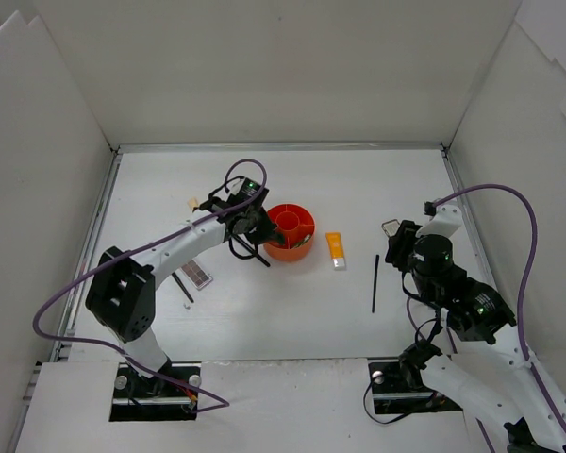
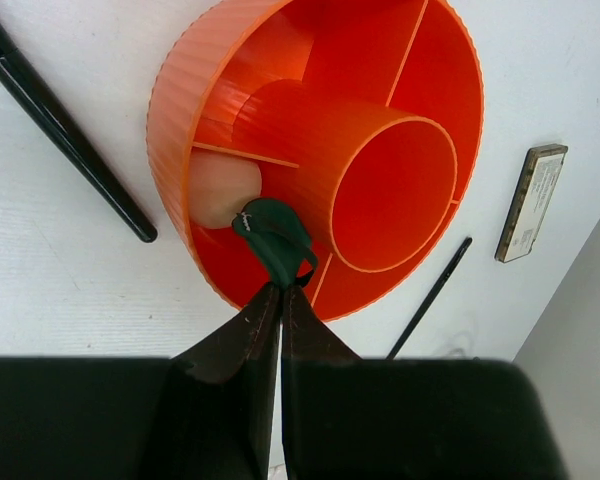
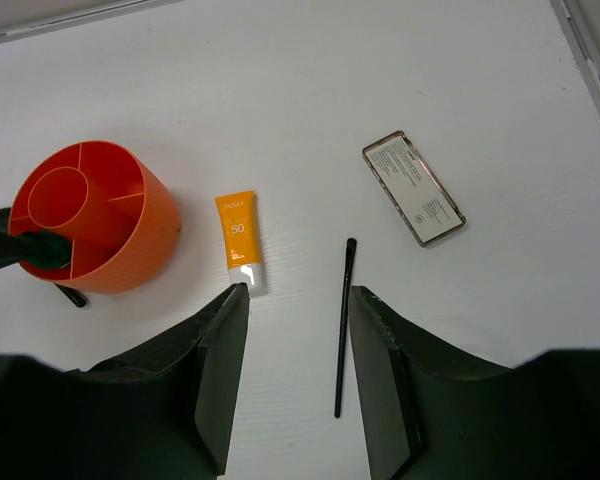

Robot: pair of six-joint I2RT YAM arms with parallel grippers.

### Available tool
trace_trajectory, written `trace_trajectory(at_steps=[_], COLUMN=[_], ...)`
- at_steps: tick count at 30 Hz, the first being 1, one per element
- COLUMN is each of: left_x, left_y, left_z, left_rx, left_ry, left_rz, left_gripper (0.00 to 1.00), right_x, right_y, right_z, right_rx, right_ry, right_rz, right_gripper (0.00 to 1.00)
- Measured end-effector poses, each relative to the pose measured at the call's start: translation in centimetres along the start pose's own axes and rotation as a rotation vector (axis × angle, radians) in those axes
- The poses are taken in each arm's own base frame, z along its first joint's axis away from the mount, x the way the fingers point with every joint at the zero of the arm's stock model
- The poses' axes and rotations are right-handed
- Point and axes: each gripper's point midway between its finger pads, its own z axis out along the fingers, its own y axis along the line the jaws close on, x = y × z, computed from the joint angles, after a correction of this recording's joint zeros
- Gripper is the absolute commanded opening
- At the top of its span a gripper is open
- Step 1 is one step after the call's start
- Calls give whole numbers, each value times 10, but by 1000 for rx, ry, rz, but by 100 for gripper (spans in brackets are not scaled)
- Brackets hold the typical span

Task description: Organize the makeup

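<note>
White worktop (image 1: 358, 189): left hand (image 2: 280, 290) pinches a green puff (image 2: 275, 240) just inside the holder (image 2: 200, 80), beside a sponge (image 2: 220, 190). Released this near the rim, it could tip out; right hand (image 3: 298, 292) hangs spread.

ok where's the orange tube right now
In the top view the orange plastic tube lies flat just right of the red-orange round holder, with a thin black brush further right.

A ribbed orange round holder (image 1: 289, 253), partitioned around a central cup, stands upright mid-table on the white tabletop (image 1: 358, 184), enclosed by white panels (image 1: 264, 66).
</note>
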Motion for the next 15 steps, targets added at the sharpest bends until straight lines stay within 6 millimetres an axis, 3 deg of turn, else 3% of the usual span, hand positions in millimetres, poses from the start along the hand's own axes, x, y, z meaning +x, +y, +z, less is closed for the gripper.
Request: trace_trajectory(at_steps=[9, 15], left_x=[5, 6], left_y=[7, 8], left_z=[18, 20], left_rx=[-28, -31], left_ry=[26, 27], left_rz=[9, 26], left_gripper=[0, 0], right_x=[4, 6], right_y=[0, 0], right_z=[3, 4], right_rx=[2, 2], right_ry=[4, 8], right_rz=[0, -1], right_gripper=[42, 42])
